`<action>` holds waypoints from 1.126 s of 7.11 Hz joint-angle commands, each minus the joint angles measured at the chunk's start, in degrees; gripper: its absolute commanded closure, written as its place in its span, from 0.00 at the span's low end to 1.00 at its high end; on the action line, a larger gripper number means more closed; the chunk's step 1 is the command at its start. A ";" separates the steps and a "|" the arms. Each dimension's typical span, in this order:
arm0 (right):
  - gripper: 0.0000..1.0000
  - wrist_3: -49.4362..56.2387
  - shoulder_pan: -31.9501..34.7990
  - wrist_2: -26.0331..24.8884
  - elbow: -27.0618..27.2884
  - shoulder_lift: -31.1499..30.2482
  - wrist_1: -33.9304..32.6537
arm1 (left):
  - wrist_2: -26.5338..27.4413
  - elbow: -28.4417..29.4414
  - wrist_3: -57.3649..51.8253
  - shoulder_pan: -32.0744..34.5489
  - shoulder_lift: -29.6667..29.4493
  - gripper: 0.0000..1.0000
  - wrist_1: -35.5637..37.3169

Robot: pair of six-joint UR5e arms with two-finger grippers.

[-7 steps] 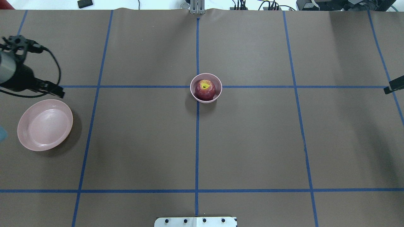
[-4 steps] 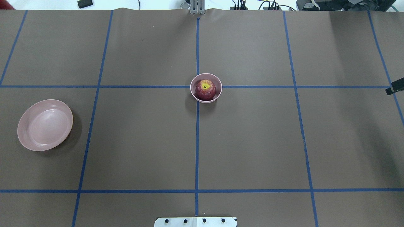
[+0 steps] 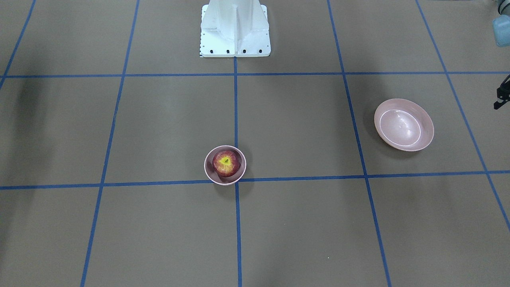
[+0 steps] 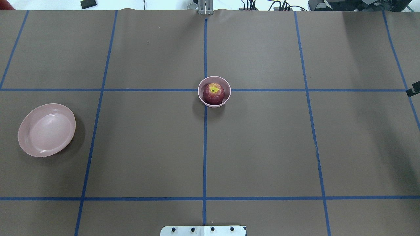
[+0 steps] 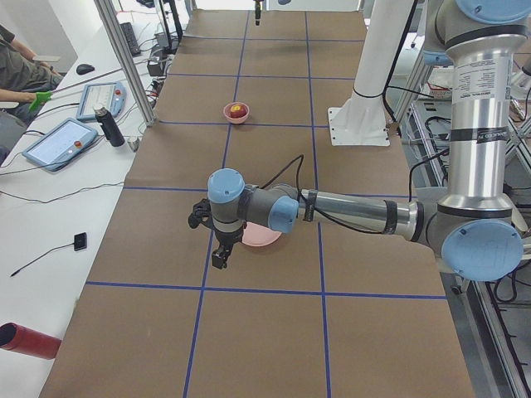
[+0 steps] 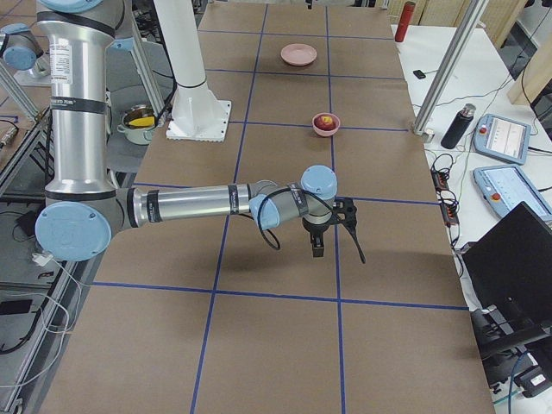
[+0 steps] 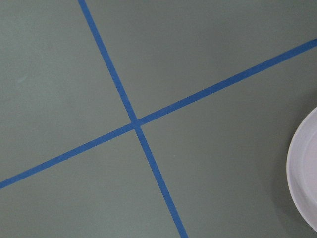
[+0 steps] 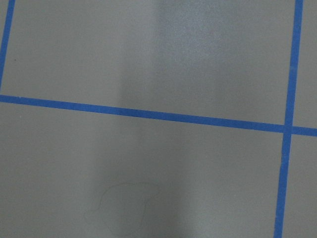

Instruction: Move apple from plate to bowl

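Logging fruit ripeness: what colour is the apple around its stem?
Yellow-green there; the apple is dark red elsewhere. Clearest in the overhead exterior view.

Brown table (image 4: 262, 147) w/ blue tape grid (image 4: 205, 157). White side bench (image 5: 50, 224) alongside: near tablet (image 5: 60, 143), far tablet (image 5: 103, 99), dark bottle (image 5: 109, 127) upright beside them, red tube (image 5: 29, 342) standing nr the corner. Black laptop (image 6: 513, 259) by the opp. end.

My tally from the feeds:
- one apple (image 4: 213, 93)
- one bowl (image 4: 213, 104)
- one plate (image 4: 47, 130)
- two arms, a left arm (image 5: 357, 214) and a right arm (image 6: 190, 205)
- two grippers, the left gripper (image 5: 218, 259) and the right gripper (image 6: 317, 250)
- one white pedestal (image 3: 235, 28)

On the side bench (image 5: 50, 215) I log:
- two control tablets (image 5: 60, 143) (image 5: 103, 99)
- one dark bottle (image 5: 109, 127)
- one red cylinder (image 5: 29, 341)
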State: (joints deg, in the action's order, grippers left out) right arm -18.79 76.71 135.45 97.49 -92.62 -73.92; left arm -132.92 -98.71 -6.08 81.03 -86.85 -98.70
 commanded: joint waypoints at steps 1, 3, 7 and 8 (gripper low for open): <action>0.00 -0.81 0.10 0.08 1.03 -0.54 -0.09 | -1.64 -0.70 0.19 0.27 0.37 0.02 -0.09; 0.00 -0.55 0.28 -0.09 0.25 -1.24 -0.35 | -1.64 -2.53 0.36 0.26 0.45 0.02 0.08; 0.00 0.59 2.56 0.78 0.94 -2.39 -0.62 | 2.65 -2.73 -0.16 2.45 6.15 0.02 0.43; 0.00 0.68 2.56 0.78 0.95 -2.39 -0.62 | 3.54 -2.46 0.44 3.16 6.52 0.02 0.43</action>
State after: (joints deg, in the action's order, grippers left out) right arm -18.29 79.17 136.19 98.25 -94.97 -74.52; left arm -130.80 -101.79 -5.96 83.29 -81.33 -98.27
